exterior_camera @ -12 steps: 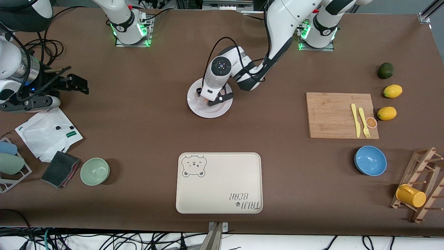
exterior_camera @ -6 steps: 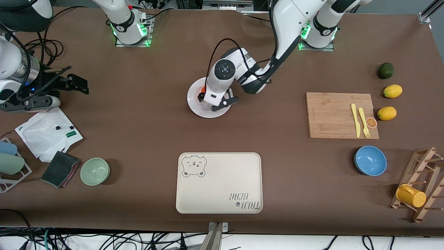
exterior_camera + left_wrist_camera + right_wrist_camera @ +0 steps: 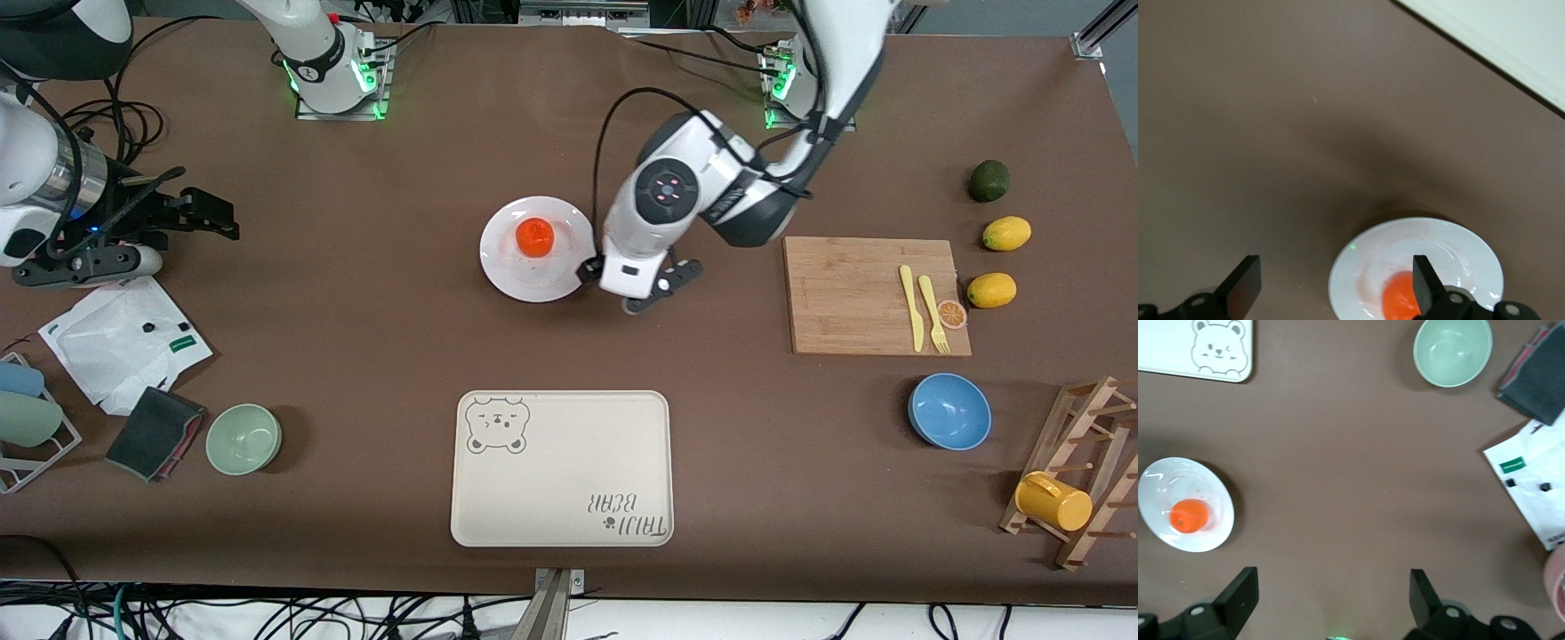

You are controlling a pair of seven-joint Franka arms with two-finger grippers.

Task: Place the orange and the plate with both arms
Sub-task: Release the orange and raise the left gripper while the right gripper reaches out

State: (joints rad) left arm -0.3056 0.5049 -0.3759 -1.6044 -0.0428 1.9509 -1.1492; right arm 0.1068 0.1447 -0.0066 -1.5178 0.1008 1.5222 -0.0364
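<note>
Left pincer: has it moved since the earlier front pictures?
Yes. The left pincer, open, has left the plate, where the orange now lies, and moved toward the cutting board.

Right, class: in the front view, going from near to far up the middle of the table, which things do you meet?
Bear-printed tray → plate with the orange on it.

Left hand (image 3: 636, 286) off orange (image 3: 535, 237)

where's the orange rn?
Front view: the orange sits on the white plate, mid-table, farther from the camera than the bear tray; the open left gripper hovers beside the plate.
</note>
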